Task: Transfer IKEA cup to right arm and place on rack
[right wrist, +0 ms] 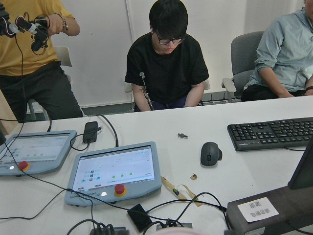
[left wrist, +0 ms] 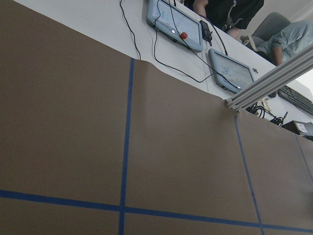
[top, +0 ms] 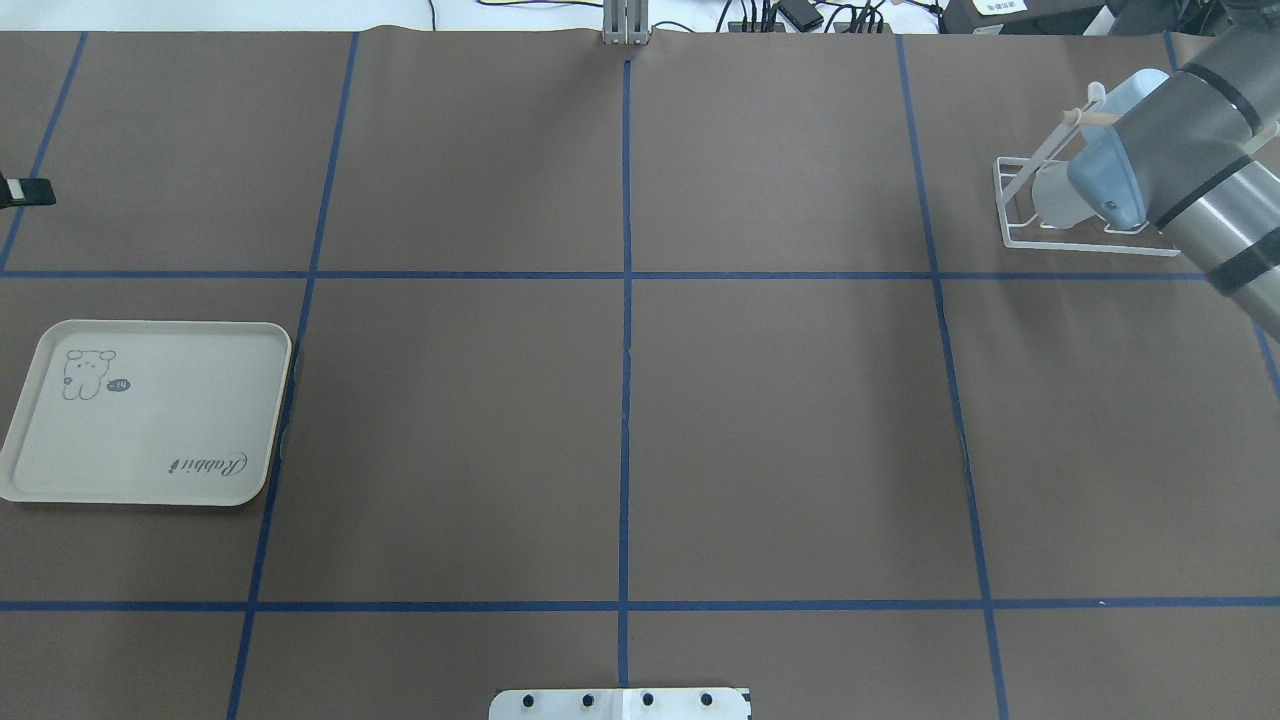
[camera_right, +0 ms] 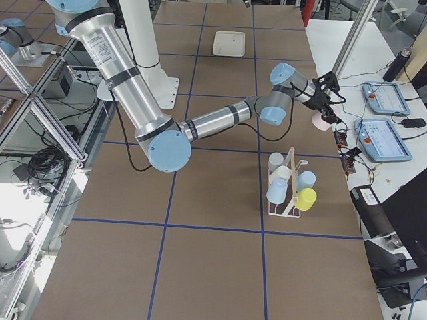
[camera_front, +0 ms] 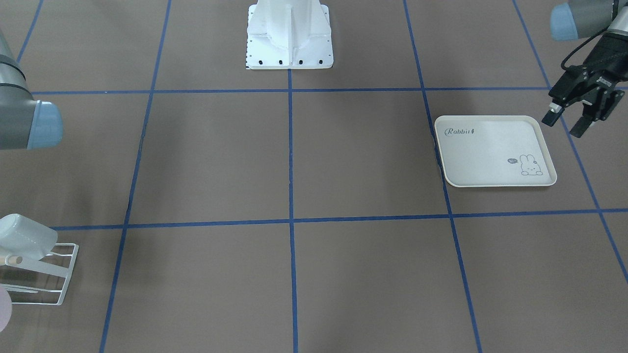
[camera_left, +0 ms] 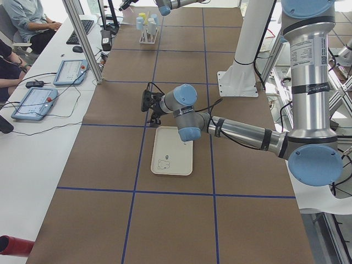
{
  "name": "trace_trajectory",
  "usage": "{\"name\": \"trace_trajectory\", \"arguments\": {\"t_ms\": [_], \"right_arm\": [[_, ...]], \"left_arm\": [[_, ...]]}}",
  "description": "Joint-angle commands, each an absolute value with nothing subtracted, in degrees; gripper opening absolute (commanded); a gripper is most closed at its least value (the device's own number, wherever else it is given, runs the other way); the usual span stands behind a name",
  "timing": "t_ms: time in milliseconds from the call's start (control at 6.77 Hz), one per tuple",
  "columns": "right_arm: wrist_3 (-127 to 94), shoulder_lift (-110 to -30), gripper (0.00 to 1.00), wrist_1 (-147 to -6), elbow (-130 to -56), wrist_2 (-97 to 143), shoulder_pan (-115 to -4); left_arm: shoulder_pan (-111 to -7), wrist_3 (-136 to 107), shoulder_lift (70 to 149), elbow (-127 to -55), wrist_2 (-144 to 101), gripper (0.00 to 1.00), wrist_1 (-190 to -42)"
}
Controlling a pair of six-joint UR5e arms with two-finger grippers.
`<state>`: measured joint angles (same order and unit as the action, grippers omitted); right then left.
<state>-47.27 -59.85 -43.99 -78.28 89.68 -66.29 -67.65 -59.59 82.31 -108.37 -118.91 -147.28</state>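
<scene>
The white wire rack (camera_right: 288, 193) stands near the table's operator-side edge and holds several cups in grey, white, light blue and yellow. It also shows in the front view (camera_front: 61, 274) with a pale cup (camera_front: 24, 238) on it. My right arm (camera_right: 220, 119) reaches past the rack. Its gripper (camera_right: 325, 110) is shut on a pale pink cup (camera_right: 322, 121). A pink edge (camera_front: 2, 306) shows at the front view's left border. My left gripper (camera_front: 574, 115) is open and empty beside the tray's corner.
A cream rabbit-print tray (camera_front: 490, 152) lies bare on the left arm's side, also in the overhead view (top: 150, 420). The right arm's wrist (top: 1130, 180) hangs over the rack (top: 1020, 225). Operators, pendants and a keyboard are at the desk (right wrist: 195, 166) beyond the table.
</scene>
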Motion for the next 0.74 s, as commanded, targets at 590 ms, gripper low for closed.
{"name": "trace_trajectory", "arguments": {"t_ms": [590], "right_arm": [[-44.6, -65.5, 0.00, -34.8, -74.9, 89.5, -65.7]], "left_arm": [[-72.9, -25.1, 76.6, -108.5, -122.3, 1.00, -133.5]]}}
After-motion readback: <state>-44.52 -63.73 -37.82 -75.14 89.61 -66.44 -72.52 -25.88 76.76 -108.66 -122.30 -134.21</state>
